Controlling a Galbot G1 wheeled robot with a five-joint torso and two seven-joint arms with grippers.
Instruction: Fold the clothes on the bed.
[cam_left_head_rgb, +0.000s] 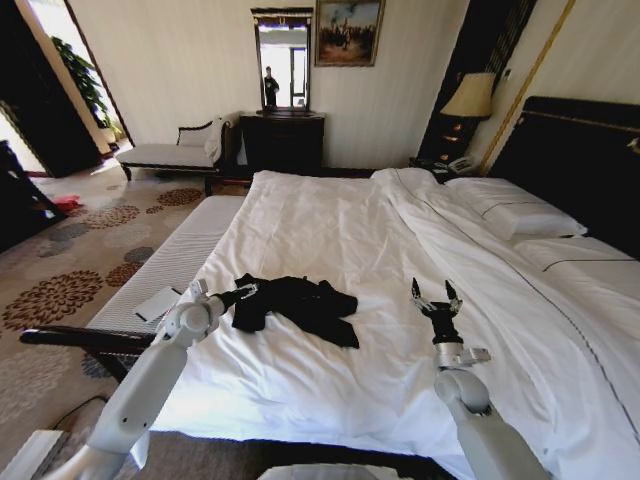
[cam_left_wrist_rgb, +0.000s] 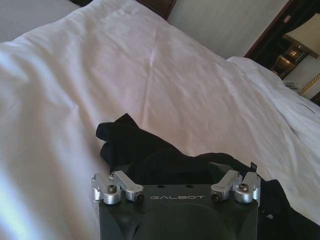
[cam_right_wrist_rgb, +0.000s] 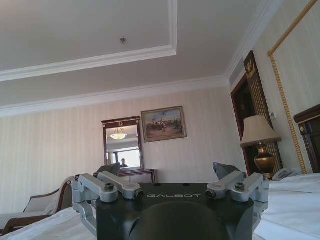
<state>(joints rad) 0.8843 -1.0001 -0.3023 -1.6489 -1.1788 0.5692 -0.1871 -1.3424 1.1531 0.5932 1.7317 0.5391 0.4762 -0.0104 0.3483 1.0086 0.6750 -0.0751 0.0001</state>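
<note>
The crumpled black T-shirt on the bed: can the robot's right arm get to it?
Probably yes. The right end effector stands open and upright beside the crumpled black fabric T-shirt, with only bare white duvet between them.

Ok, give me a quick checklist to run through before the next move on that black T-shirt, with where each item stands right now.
1. T-shirt on the bed, within reach: ok.
2. T-shirt spread flat for folding: not ok, it lies crumpled in a heap.
3. Left gripper at the shirt's edge: ok, fingers over the fabric.
4. Left gripper has hold of fabric: not yet.
5. Right gripper open and free: ok, raised above the duvet, fingers spread, apart from the shirt.
</note>
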